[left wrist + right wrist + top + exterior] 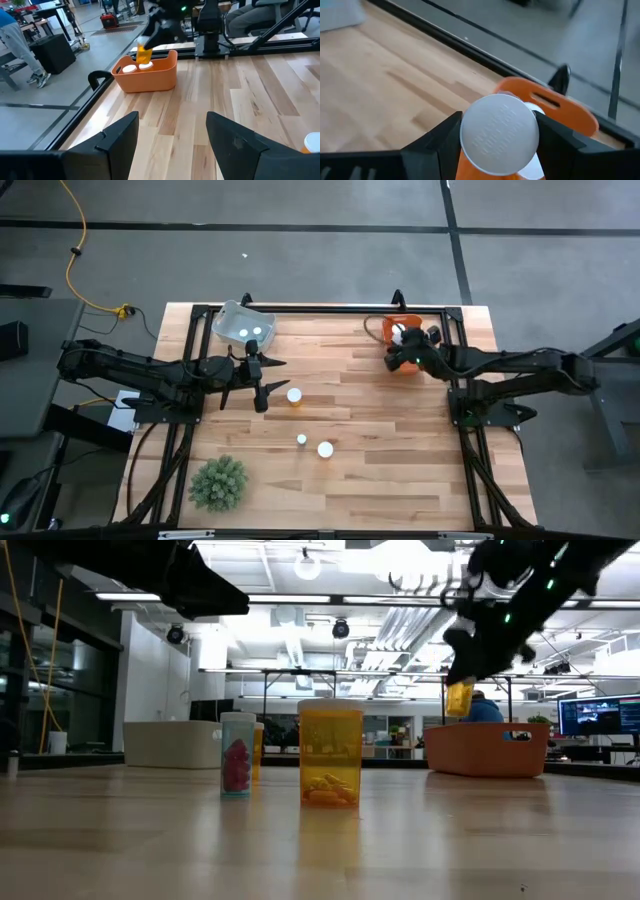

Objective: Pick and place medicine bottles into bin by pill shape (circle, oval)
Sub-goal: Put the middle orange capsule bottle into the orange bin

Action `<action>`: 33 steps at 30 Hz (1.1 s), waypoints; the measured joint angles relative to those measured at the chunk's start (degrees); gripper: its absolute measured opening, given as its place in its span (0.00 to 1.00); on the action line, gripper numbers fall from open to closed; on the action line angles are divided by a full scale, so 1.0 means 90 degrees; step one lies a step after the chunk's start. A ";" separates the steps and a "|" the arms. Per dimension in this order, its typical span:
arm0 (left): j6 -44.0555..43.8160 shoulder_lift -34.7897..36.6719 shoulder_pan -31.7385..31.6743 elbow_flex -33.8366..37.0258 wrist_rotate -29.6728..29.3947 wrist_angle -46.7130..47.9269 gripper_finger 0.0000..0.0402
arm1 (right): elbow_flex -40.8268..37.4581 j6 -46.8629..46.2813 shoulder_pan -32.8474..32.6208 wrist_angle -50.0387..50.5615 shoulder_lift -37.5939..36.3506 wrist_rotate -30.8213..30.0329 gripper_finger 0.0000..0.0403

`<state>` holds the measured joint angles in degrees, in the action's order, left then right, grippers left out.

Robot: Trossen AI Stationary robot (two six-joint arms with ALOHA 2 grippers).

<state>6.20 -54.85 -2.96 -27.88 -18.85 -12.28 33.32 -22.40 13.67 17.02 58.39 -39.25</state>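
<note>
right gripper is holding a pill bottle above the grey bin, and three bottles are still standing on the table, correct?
Not quite. The right gripper is shut on a pill bottle above the orange bin, not the grey one; the high view shows this. Three bottles are still standing on the table.

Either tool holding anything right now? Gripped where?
Right tool clamps a medicine bottle by its white cap, above the orange bin. Left tool is open, empty.

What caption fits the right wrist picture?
Right gripper holds a white-capped medicine bottle above the orange bin.
</note>
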 joint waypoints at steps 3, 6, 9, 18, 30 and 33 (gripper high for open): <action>0.0000 0.0000 0.0000 0.0000 0.0000 -0.0003 0.55 | -0.0304 0.0033 0.0635 -0.0638 0.0104 0.0376 0.48; 0.0000 0.0000 0.0000 0.0000 0.0000 -0.0001 0.55 | -0.0432 0.0157 0.1127 -0.1106 0.0210 0.0765 0.48; 0.0002 0.0000 0.0000 0.0000 -0.0033 0.0001 0.55 | -0.0436 0.0188 0.1440 -0.1275 0.0379 0.1230 0.48; 0.0002 0.0000 0.0000 0.0000 -0.0102 0.0000 0.55 | -0.0437 0.0190 0.1618 -0.1360 0.1046 0.1455 0.48; 0.0002 0.0000 0.0000 0.0000 -0.0104 0.0000 0.55 | -0.0437 0.0161 0.1623 -0.1534 0.1357 0.1381 0.48; -0.0006 0.0000 0.0000 0.0000 -0.0102 0.0001 0.55 | -0.0437 0.0161 0.1623 -0.1525 0.1357 0.1380 0.48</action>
<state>6.14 -54.85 -2.96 -27.88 -19.77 -12.27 29.39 -20.95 28.27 3.29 70.61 -26.83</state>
